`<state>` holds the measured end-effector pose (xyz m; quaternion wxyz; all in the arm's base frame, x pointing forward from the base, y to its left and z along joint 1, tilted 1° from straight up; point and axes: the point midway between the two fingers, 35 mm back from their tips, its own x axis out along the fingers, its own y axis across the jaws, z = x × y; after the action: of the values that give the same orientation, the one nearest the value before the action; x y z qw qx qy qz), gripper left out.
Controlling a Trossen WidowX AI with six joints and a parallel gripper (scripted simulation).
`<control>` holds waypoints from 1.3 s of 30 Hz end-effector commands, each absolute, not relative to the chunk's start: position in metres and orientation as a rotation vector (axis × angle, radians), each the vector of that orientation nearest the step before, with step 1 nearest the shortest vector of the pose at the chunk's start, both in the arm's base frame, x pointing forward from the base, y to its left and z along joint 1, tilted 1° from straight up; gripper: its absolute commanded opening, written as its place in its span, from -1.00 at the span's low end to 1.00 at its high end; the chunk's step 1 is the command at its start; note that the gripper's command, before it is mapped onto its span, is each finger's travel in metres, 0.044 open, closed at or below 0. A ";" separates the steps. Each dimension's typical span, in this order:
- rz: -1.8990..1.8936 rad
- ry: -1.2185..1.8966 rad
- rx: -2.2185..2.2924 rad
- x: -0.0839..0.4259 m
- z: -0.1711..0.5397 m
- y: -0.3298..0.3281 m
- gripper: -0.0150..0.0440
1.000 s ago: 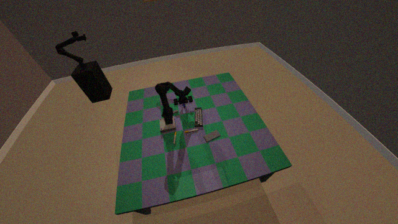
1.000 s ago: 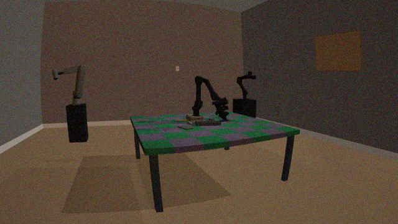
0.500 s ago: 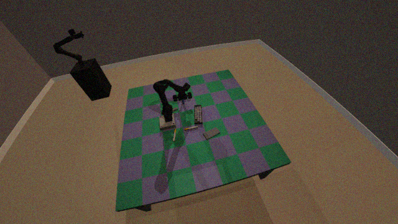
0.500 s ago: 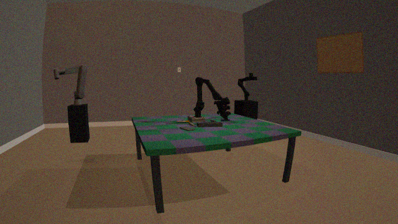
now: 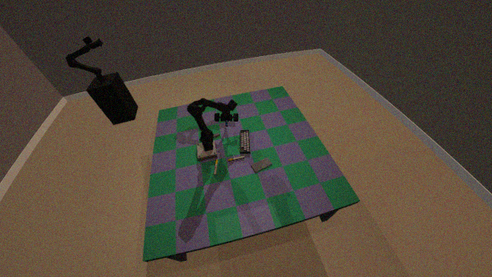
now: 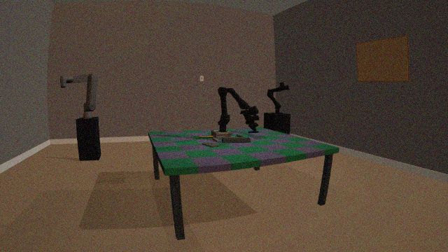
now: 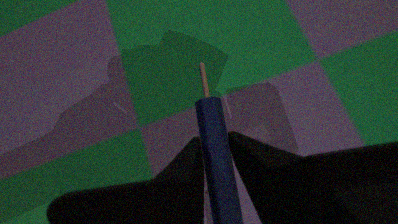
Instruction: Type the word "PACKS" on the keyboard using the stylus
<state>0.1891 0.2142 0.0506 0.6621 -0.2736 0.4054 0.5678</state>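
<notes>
Jaws (image 5: 227,118) (image 6: 253,130) part-closed, clamped on blue stylus (image 5: 227,124) (image 7: 216,150), thin tip out front at 12 o'clock in wrist view, presumably for poking keys. Keyboard (image 5: 244,141) (image 6: 236,140) on worktop (image 5: 246,188) (image 6: 210,157), toward 4 o'clock of jaws from top.

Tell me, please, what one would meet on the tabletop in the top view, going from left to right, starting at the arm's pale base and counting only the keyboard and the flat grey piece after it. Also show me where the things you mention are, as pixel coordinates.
Pale base (image 5: 201,155) (image 6: 216,135) → keyboard (image 5: 244,142) (image 6: 236,140) → flat grey piece (image 5: 261,165) (image 6: 210,144).
</notes>
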 end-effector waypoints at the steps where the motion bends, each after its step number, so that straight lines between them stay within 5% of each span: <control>1: 1.206 1.009 -0.472 0.197 0.053 0.209 -0.49; 39: 0.107 1.656 1.251 0.267 0.082 0.118 -0.49</control>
<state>0.2619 0.1254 0.0788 0.5418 0.4749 0.6889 0.0793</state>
